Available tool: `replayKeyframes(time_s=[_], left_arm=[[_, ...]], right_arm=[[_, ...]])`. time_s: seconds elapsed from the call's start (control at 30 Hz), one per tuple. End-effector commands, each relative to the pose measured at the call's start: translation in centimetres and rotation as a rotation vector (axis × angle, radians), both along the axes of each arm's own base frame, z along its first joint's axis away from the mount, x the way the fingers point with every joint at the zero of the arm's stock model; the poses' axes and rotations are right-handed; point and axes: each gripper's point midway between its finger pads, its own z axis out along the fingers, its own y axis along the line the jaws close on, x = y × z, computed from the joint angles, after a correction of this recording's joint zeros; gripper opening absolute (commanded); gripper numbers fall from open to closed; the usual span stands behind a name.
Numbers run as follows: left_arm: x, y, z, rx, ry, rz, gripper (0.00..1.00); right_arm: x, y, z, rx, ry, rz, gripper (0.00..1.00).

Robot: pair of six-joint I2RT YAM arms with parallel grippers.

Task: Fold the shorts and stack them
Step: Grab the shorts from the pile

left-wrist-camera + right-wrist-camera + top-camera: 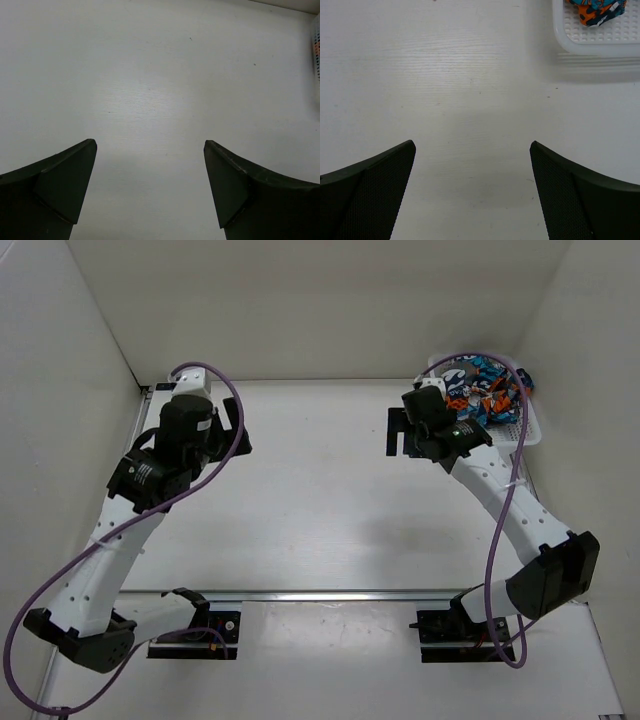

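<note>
Nearest us, a metal rail runs along the near edge of the table. The left arm and right arm rise from it, each with a purple cable looping beside it. The left arm reaches toward the far left of the white table top and the right arm toward the far right.

The left gripper hangs above bare table with its fingers wide apart and nothing between them. In its wrist view we see only white surface in the gap, and a sliver of the tray at the right edge. This gripper is well apart from the shorts, which lie on the other side of the table.

The right gripper also hovers over bare table, fingers spread and empty. In its wrist view the tray lies beyond the fingertips and off to their right, not between them. A corner of the shorts shows at the top edge.

Farthest off, in the far right corner against the walls, we find the white perforated tray. The shorts are bunched in it, a crumpled heap of blue, orange, navy and white print. In the top view the right wrist covers the heap's near left side. Neither gripper touches the shorts or the tray.
</note>
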Motion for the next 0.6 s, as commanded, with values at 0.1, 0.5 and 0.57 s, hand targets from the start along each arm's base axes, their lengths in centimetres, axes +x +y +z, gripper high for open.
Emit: replayKeyframes(time_s=[0.1, 0.5, 0.57], left_arm=[[-1.8, 0.3, 1.0, -0.04, -0.063, -0.044, 1.0], [-1.9, -0.1, -0.6, -0.034, -0.043, -0.072, 1.0], [-1.8, -0.7, -1.4, -0.047, -0.015, -0.089, 1.0]], right_arm=[[0.8, -1.0, 1.0, -0.047, -0.072, -0.056, 1.0], [4.6, -9.5, 0.6, 0.115, -0.033, -0.241, 0.91], [7.0, -10.5, 0.6, 0.225, -0.029, -0.245, 0.62]])
